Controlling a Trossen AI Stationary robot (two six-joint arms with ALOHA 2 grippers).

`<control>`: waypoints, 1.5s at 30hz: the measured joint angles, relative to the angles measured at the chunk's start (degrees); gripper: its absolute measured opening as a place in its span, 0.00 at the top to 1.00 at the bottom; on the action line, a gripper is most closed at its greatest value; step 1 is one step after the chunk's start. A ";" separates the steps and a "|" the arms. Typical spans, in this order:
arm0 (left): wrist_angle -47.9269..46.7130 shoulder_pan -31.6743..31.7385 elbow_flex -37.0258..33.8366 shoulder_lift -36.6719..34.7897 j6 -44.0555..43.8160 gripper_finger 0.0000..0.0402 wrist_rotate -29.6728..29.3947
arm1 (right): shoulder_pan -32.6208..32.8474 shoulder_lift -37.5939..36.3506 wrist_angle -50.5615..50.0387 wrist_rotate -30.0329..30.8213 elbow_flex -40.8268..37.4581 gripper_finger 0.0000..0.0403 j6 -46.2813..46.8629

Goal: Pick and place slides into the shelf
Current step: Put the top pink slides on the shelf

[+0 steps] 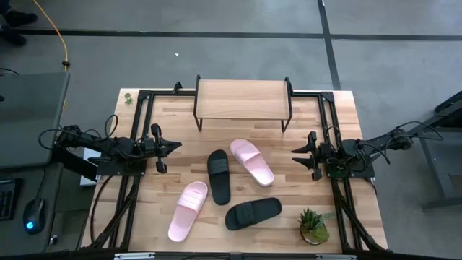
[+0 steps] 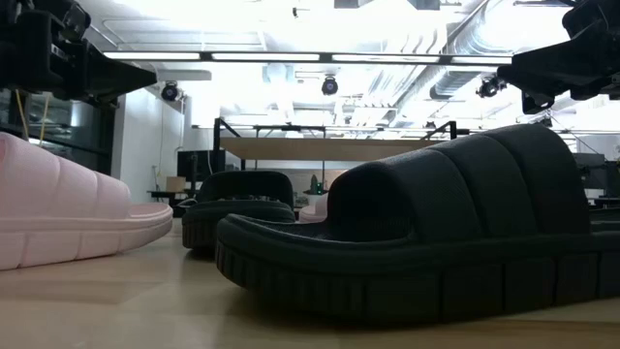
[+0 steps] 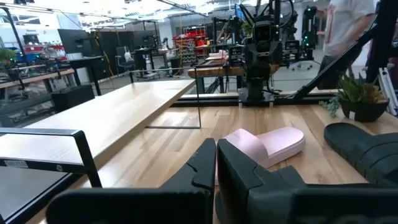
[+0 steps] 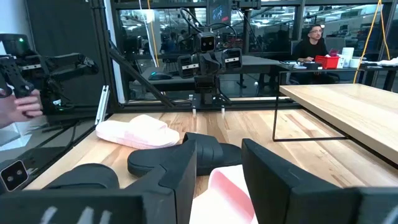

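Note:
Four slides lie sole-down on the wooden table: a pink one (image 1: 252, 162) and a black one (image 1: 219, 175) at the middle, another pink one (image 1: 188, 211) and another black one (image 1: 253, 213) nearer the front edge. The shelf (image 1: 242, 99) stands on thin black legs at the far edge, its top board bare. My left gripper (image 1: 178, 146) hangs at the table's left side, pointing level toward the middle, shut on nothing (image 3: 216, 167). My right gripper (image 1: 296, 154) hangs at the right side, facing it, open with nothing between its fingers (image 4: 217, 163).
A small potted plant (image 1: 313, 225) stands at the front right corner. Black frame rails (image 1: 137, 137) run along both table sides. Bare wood lies between the shelf and the slides. A person (image 4: 314, 42) sits behind the table, and a hand (image 4: 18, 106) shows beyond its front edge.

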 joint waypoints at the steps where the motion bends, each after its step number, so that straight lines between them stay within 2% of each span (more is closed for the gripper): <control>1: 0.00 0.00 0.00 -0.01 -0.02 0.99 -0.01 | -0.01 -0.01 0.01 -0.02 -0.01 0.71 -0.01; 18: 0.04 0.00 0.00 0.00 -0.10 0.99 -0.08 | 0.01 0.01 0.09 -0.02 -0.01 0.71 0.07; 28: 0.07 0.00 0.00 0.00 -3.69 0.99 -0.63 | 0.00 0.00 1.05 0.01 -0.04 0.71 0.30; 32: 1.50 0.00 0.00 0.00 -5.51 0.99 -0.60 | -0.01 0.01 1.16 0.05 -0.04 0.71 3.31; 38: 1.43 -0.02 0.00 -0.02 -13.43 0.99 2.78 | 0.00 -0.01 2.05 2.41 -0.04 0.71 3.37; 45: 1.97 0.00 0.48 0.01 -16.65 0.99 8.35 | -0.01 0.01 5.19 7.18 -0.04 0.71 -1.69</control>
